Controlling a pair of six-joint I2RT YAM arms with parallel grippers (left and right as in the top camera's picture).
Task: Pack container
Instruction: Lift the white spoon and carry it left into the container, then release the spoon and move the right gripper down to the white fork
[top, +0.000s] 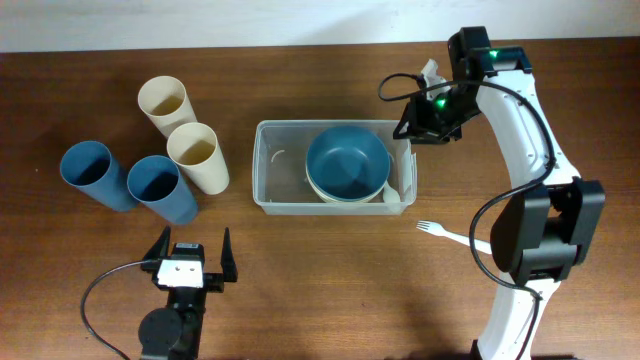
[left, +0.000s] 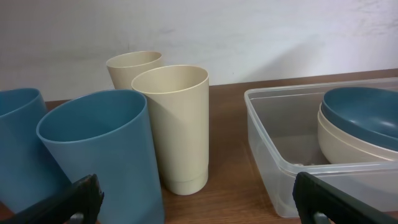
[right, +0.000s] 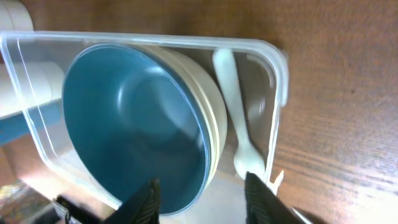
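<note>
The clear container (top: 273, 178) sits mid-table and holds a blue bowl (top: 347, 160) nested in a cream bowl (top: 322, 191). A white spoon (top: 398, 190) lies along its right end. My right gripper (top: 415, 128) hovers over the container's far right corner. In the right wrist view the right gripper (right: 202, 193) is open and empty above the blue bowl (right: 130, 118), with the spoon (right: 233, 93) beside it inside the container (right: 273, 62). My left gripper (top: 193, 245) stands open near the front edge, empty, facing the cups and the container (left: 273, 149).
Two cream cups (top: 165, 105) (top: 198, 157) and two blue cups (top: 95, 175) (top: 160, 188) stand left of the container. A white fork (top: 445, 233) lies on the table right of the container, near the right arm's base.
</note>
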